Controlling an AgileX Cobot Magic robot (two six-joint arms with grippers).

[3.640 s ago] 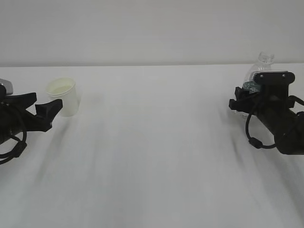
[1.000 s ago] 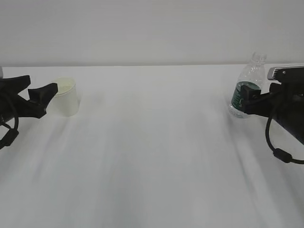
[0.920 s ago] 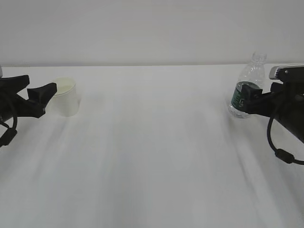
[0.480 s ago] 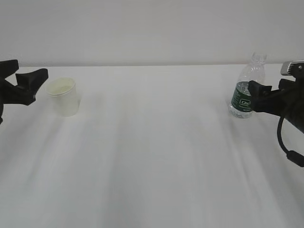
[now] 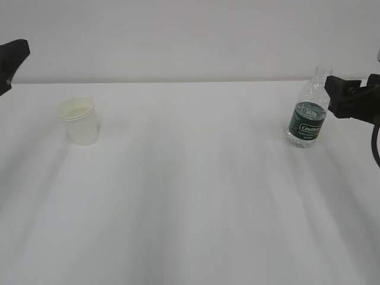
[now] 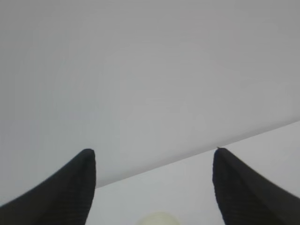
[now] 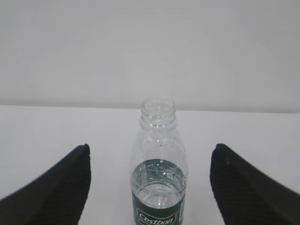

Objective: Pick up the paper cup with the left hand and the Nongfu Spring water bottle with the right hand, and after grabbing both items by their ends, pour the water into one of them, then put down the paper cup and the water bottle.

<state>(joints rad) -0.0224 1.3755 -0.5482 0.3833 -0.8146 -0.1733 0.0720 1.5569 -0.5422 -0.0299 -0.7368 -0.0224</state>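
1. The left hand (image 6: 152, 187) is holding its two black fingers (image 6: 70, 187) wide apart in the left wrist view, and nothing is sitting between them.
2. In the outside view, only a black tip of the left hand (image 5: 12, 56) is showing at the top left edge, up in the air above the table (image 5: 190, 196).
3. The paper cup (image 5: 78, 120) is standing upright on the table, below the left hand and to its right, and well apart from it.
4. The cup is showing its pale cream inside; nothing is touching it.
5. In the left wrist view, only a small pale bit of the cup (image 6: 157, 219) is peeking in at the bottom, between the two fingers but far from them.
6. The right hand (image 7: 150, 187) is also spreading its fingers (image 7: 243, 187) wide, and it is pinching nothing.
7. In the outside view, the right hand (image 5: 353, 101) is hanging at the right edge, near the top part of the bottle, just beside it but not touching.
8. The Cestbon water bottle (image 5: 308, 110) is standing upright on the table with no cap on.
9. In the right wrist view, the bottle (image 7: 158, 173) is standing in the middle of the gap between the fingers, apart from both.
10. The water (image 7: 158, 187) is sitting low inside the bottle, around the top of the dark green label (image 5: 307, 122).
11. A plain pale wall (image 5: 190, 35) is standing behind the table.
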